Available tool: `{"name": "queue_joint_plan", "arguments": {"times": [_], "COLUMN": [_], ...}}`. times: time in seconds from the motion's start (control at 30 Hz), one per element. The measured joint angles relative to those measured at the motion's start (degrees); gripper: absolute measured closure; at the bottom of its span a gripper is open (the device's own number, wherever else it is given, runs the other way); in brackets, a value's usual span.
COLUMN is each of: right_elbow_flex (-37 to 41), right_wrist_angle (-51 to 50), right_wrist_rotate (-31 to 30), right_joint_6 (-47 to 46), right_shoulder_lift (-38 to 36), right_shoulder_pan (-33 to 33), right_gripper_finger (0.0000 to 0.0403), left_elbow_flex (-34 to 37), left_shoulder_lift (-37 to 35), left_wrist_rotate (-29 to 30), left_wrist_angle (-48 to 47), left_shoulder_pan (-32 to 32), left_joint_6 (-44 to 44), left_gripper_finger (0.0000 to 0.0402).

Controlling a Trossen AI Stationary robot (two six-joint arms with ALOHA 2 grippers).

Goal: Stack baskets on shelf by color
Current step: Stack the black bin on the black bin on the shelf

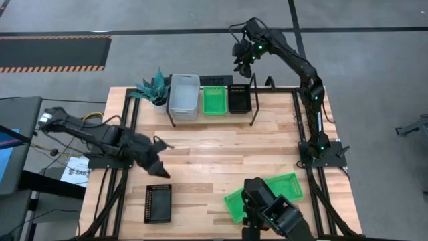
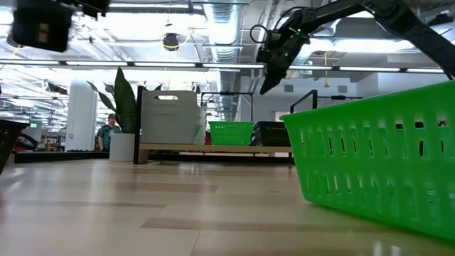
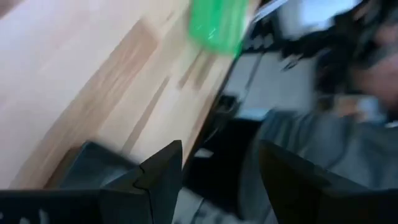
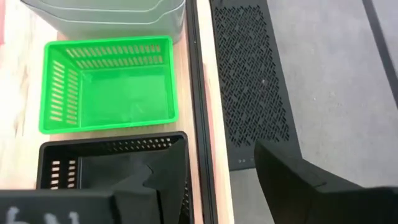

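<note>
The shelf (image 1: pixel 254 100) stands along the table's far edge. On it rest a stack of grey-white baskets (image 1: pixel 184 96), one green basket (image 1: pixel 215 99) and one black basket (image 1: pixel 239 98). Another black basket (image 1: pixel 158 202) lies flat near the near-left corner. Green baskets (image 1: pixel 284 187) lie by the near edge on the right, partly hidden by a dark mount. A flat black perforated panel (image 4: pixel 252 81) lies just beyond the shelf's far side. My left gripper (image 1: pixel 158 161) hangs open over the table's left half, holding nothing. My right gripper (image 1: pixel 242 63) is open, high above the far edge behind the shelf (image 4: pixel 222 144).
A teal spiky plant (image 1: pixel 155 87) stands at the shelf's left end. A dark camera mount (image 1: pixel 271 211) sits at the near edge. Bare wood (image 1: pixel 221 154) stretches across the table's middle. In the low view a green basket (image 2: pixel 377 163) fills the near right.
</note>
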State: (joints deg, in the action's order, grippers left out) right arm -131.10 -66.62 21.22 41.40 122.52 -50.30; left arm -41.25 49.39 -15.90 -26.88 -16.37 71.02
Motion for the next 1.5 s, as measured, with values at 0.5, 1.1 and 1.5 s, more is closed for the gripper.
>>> {"name": "queue_joint_plan", "arguments": {"times": [0.5,1.1,1.5], "right_elbow_flex": [0.12,0.12,0.12], "right_wrist_angle": [-0.03,0.44,1.6], "right_wrist_rotate": [2.88,3.09,7.34], "right_joint_6": [0.01,-0.91,-5.0], "right_shoulder_lift": [0.01,0.02,0.02], "right_shoulder_pan": [0.02,0.02,0.59], "right_gripper_finger": [0.0197,0.0198,0.0198], "left_elbow_flex": [-5.81,-5.44,-5.44], "left_shoulder_lift": [18.78,41.95,43.06], "left_wrist_rotate": [-9.28,-5.71,4.18], "left_wrist_angle": [-16.99,-1.58,-1.3], "left_shoulder_pan": [-26.25,-20.71,7.26], "left_joint_6": [28.02,3.67,-43.94], "left_gripper_finger": [0.0207,0.0207,0.0207]}}
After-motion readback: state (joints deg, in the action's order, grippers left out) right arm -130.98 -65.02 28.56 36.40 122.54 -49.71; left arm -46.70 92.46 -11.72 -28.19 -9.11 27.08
